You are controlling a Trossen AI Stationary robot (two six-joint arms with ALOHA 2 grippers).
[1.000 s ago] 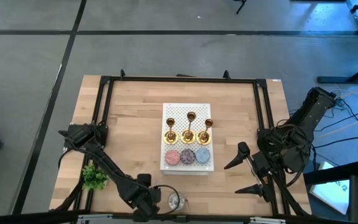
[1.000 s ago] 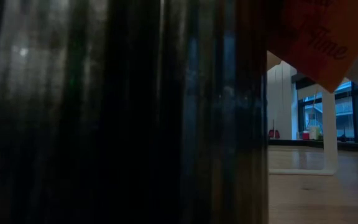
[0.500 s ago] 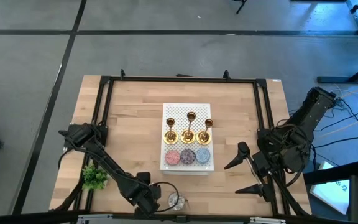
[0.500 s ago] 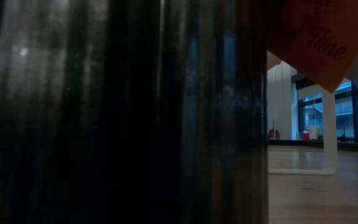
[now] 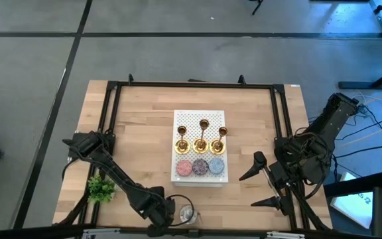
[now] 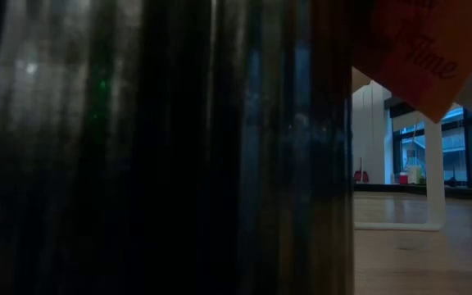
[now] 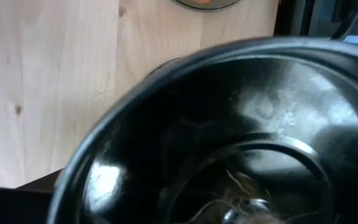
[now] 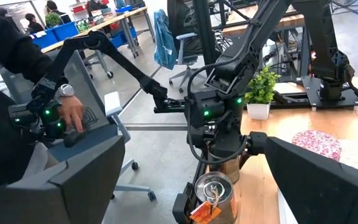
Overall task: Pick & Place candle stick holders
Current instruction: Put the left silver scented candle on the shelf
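Three gold candle stick holders [image 5: 202, 137] stand upright in a row on a white perforated board [image 5: 199, 118] at mid-table. Pink, purple and blue discs [image 5: 200, 166] lie in front of them. My left gripper [image 5: 159, 214] is at the table's near edge, right beside a squat silvery pot [image 5: 188, 214], and stands over that pot in the right wrist view [image 8: 213, 186]. A dark shiny round thing fills the left wrist view [image 7: 229, 137]. My right gripper [image 5: 260, 186] is open and empty, right of the board.
A small green plant [image 5: 101, 188] stands at the near left. A black frame [image 5: 111, 89] runs round the tabletop. A dark shape close to the lens blocks most of the low view [image 6: 154, 147]. A person's hand [image 8: 73, 112] shows beyond the table.
My left gripper has edged a little toward the table's right edge, closer to the silvery pot. The candle stick holders, the discs and my right arm have kept still.
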